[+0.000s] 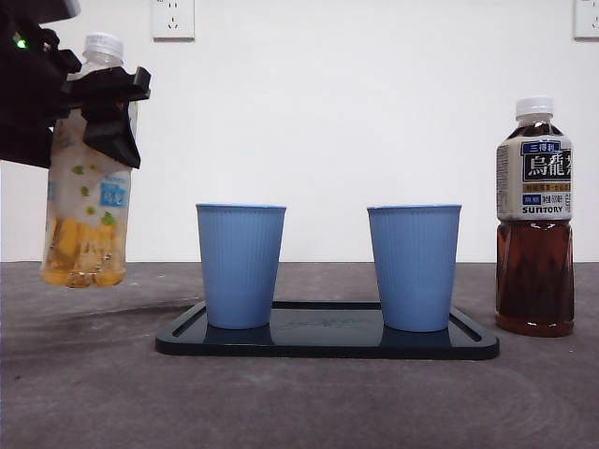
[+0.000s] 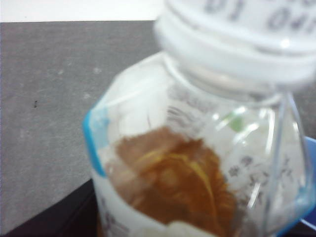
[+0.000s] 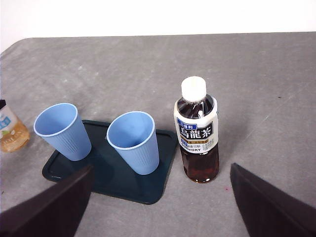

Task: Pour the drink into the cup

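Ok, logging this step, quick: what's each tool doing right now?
Left tool: shut on the yellow bottle, lifted.
Right tool: open, holding nothing.

- The yellow-tea bottle (image 1: 86,201) had a clear body, a white cap still on and amber drink in its lower part; it hung upright above the surface, off the tray's left end.
- Two blue ribbed cups stood upright and open on the dark tray (image 1: 328,344): the left cup (image 1: 241,266) near its left end, the right cup (image 1: 413,267) near its right end.
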